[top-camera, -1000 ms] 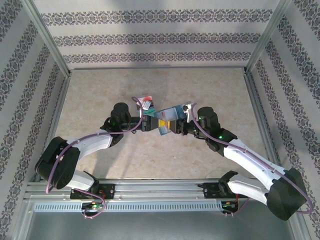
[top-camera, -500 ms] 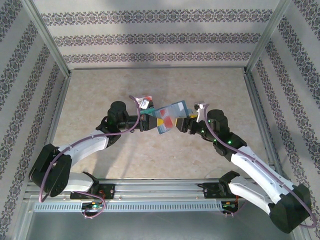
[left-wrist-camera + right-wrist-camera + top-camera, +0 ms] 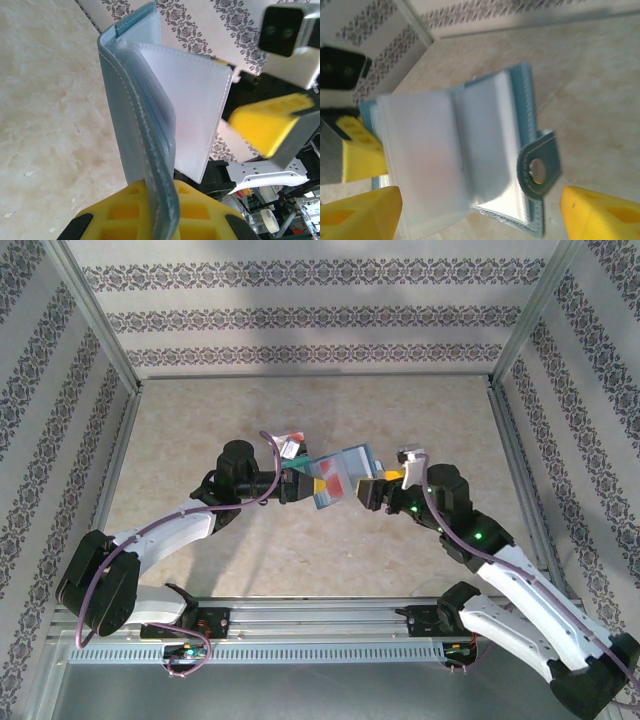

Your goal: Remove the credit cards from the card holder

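Note:
The card holder [image 3: 338, 478], slate-blue with frosted inner sleeves, hangs open above the table. My left gripper [image 3: 298, 484] is shut on the outer edge of one cover, and in the left wrist view the holder [image 3: 142, 145] rises from between the yellow fingers [image 3: 120, 210]. A red credit card [image 3: 336, 482] shows through one sleeve. My right gripper [image 3: 374, 491] stands open just right of the holder, not touching it. In the right wrist view the open holder [image 3: 450, 150] and its snap tab [image 3: 538, 169] lie ahead, between the wide-apart yellow fingers [image 3: 362, 212].
Marble-patterned tabletop [image 3: 300, 410], bare but for a red, white and teal package behind the left gripper, lies all around, enclosed by patterned walls and metal frame posts [image 3: 100, 330]. The right gripper's yellow finger [image 3: 265, 125] shows close beside the holder in the left wrist view.
The right gripper has opened wide and drawn back to the right, off the card holder. The holder's flap has swung open further. The left gripper kept its grip, barely moving.

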`<state>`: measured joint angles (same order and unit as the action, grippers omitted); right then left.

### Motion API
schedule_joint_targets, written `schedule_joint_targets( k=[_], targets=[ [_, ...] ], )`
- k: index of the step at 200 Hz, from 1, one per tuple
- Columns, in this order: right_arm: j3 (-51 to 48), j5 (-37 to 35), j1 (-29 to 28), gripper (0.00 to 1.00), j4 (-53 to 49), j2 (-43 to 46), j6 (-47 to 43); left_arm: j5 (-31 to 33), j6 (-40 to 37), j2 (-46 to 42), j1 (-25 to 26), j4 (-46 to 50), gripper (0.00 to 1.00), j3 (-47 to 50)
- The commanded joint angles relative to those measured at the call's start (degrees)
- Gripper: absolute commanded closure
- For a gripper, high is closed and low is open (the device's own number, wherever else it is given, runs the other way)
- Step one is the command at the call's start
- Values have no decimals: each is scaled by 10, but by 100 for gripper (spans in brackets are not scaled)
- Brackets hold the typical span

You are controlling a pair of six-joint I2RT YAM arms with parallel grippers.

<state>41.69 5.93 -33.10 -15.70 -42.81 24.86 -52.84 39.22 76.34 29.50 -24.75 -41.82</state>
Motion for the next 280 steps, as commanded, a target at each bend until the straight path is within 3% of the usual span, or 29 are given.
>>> schedule_joint_targets(
  k=[1,30,57,89,119,201,246,280],
  targets=[
    [31,-86,8,18,-64,31,-3,4,-25,-12,-8,15,100,-16],
    [64,-89,-1,38,-119,32,15,17,-34,-3,-8,48,100,-24],
    [96,-78,-53,52,-133,-3,30,35,-46,12,2,94,100,-36],
    [125,-77,-90,56,-141,-65,39,34,-38,43,32,108,100,-42],
    [126,-71,-91,56,-142,-116,48,23,10,69,40,30,100,-5],
    [75,16,-41,61,-104,-220,103,5,28,168,39,8,100,26],
    [49,43,-29,65,-74,-283,122,34,-13,196,24,95,91,16],
    [40,61,-28,66,-48,-328,127,57,-56,195,11,173,76,0]
  ],
)
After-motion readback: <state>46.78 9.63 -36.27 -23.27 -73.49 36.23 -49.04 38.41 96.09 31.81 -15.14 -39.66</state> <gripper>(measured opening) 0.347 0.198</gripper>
